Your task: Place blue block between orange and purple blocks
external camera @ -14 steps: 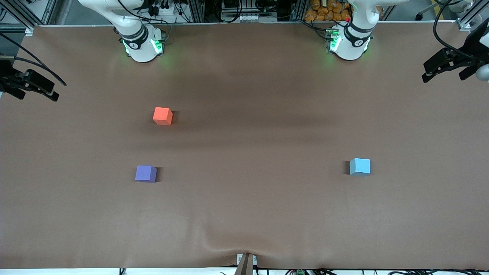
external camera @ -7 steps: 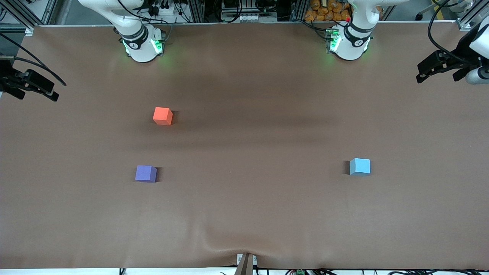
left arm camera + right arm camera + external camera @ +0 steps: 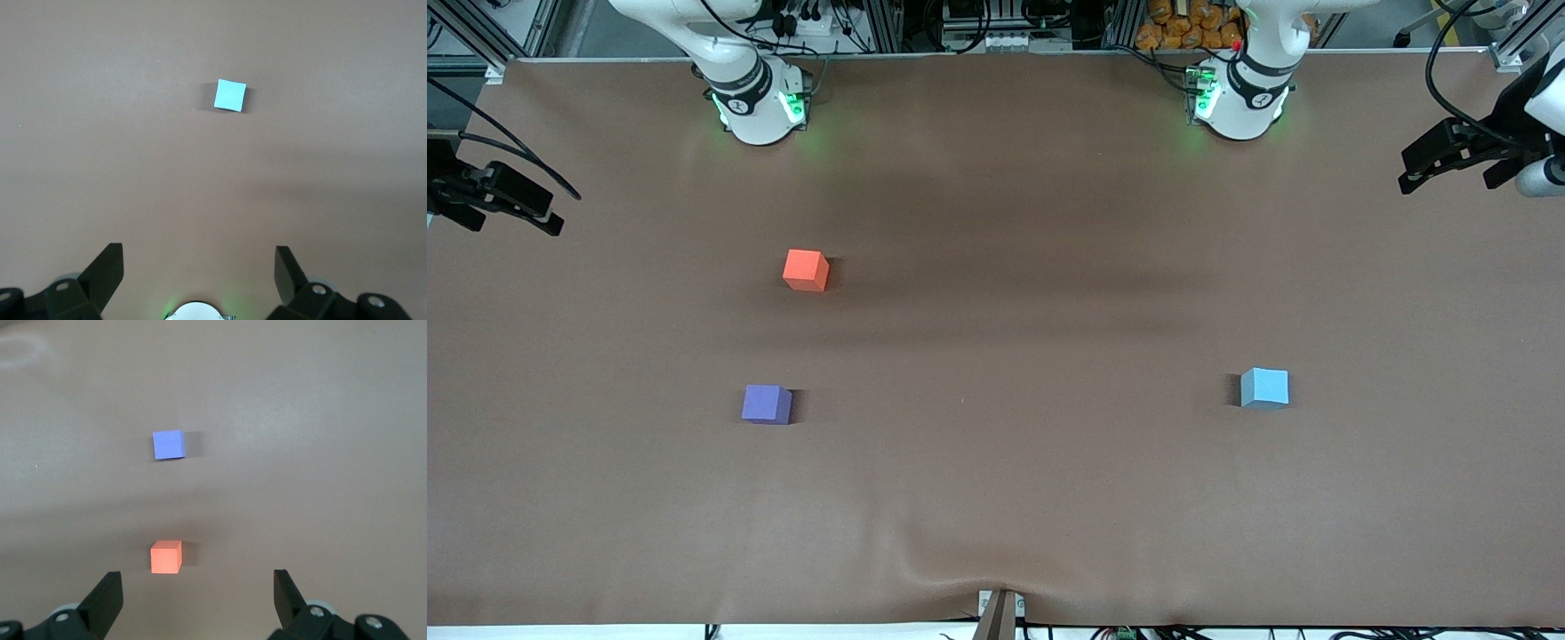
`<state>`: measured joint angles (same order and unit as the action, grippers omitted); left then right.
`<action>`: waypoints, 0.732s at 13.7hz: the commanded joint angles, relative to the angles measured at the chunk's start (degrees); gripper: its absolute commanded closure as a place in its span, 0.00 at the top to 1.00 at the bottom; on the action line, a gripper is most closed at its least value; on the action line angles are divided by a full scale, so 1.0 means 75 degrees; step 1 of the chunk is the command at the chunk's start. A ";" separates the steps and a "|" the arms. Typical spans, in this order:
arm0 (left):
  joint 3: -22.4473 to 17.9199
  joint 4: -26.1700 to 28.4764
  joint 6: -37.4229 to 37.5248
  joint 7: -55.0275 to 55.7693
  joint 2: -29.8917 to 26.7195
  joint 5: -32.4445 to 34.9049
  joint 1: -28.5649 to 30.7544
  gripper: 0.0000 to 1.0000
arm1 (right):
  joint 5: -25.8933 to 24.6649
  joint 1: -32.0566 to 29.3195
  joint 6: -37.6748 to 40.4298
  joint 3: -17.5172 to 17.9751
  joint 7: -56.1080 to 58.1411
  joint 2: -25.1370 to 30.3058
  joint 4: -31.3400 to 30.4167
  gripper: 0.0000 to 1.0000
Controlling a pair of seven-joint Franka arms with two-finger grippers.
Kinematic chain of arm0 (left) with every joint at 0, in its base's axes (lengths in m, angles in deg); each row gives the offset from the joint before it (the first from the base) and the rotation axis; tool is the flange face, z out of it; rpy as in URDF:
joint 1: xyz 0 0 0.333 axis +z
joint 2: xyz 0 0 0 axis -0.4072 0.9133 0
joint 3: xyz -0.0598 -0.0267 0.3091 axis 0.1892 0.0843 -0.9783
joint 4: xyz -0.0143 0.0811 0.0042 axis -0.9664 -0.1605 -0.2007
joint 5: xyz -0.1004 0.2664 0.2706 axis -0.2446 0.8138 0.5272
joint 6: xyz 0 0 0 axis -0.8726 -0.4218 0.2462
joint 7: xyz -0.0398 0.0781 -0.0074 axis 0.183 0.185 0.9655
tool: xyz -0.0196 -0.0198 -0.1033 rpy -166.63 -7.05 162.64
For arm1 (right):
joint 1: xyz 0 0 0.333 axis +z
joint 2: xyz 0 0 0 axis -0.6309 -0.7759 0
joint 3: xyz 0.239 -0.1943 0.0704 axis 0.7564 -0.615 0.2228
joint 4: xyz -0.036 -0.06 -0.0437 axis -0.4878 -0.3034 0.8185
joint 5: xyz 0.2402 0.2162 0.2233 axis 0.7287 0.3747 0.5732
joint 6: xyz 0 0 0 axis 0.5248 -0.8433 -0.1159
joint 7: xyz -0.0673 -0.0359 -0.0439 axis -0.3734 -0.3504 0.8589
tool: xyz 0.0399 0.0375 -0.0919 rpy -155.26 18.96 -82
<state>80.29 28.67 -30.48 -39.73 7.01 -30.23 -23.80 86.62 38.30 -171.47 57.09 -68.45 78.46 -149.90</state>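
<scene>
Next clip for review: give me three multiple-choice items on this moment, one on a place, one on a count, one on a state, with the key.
1. Where does the small light sky-blue matte cube rest?
A. Between the other two cubes
B. Toward the left arm's end of the table, apart from the other two
C. On top of the violet-purple cube

2. How many cubes are on the brown table?
A. Two
B. Three
C. Four

3. How do the jaws of the left gripper stand?
A. Open, holding nothing
B. Shut on the blue cube
C. Shut on the orange cube

Key: 1 B, since the bright orange-red matte cube and the violet-purple matte cube sit toward the right arm's end. 2 B, as the front view shows only these three. 3 A, because the left wrist view shows the jaws spread with bare table between. The right gripper is open as well.
</scene>
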 commanded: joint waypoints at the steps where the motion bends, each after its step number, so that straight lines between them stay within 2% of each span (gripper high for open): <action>1: -0.0015 -0.0092 0.0095 0.0055 -0.0009 -0.0107 0.0040 1.00 | 0.0169 -0.0160 0.0071 0.0060 0.0107 0.0010 0.0043 1.00; 7: 0.0008 0.0083 -0.0034 0.0054 0.0214 -0.0130 0.0017 1.00 | 0.0169 -0.0184 0.0071 0.0060 0.0107 0.0010 0.0043 1.00; 10: 0.0020 0.0131 -0.0209 0.0043 0.0680 -0.0142 0.0005 1.00 | 0.0169 -0.0184 0.0071 0.0060 0.0107 0.0010 0.0043 1.00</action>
<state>80.33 29.45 -30.82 -39.72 9.78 -30.24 -23.81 86.62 38.22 -171.47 57.03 -68.45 78.46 -149.90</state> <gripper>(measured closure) 0.000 0.000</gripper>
